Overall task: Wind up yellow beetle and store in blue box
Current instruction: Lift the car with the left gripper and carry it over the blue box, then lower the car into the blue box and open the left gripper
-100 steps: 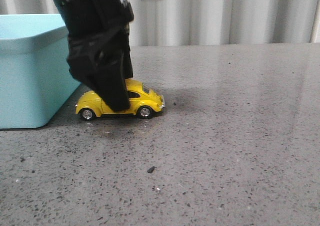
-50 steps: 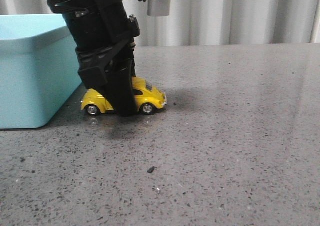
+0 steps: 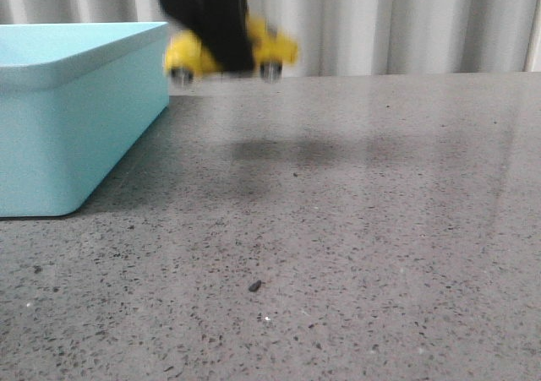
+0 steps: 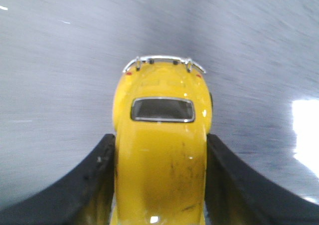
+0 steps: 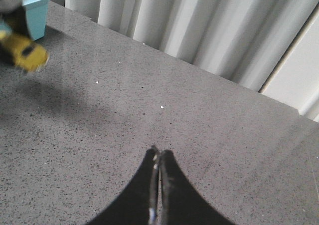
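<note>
Small glossy yellow plastic beetle car (image 3: 230,53) was clamped in the left end effector (image 4: 159,185), airborne over the grey speckled tabletop (image 3: 355,229) just beside the pale blue plastic box (image 3: 76,115), not yet stored; right end effector (image 5: 158,185) sat clenched, empty.

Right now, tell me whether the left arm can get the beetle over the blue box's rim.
Probably yes. The left gripper holds the yellow beetle clear of the table, about level with the blue box rim, just to the box's right. Nothing stands between them, and the box is open on top.
</note>
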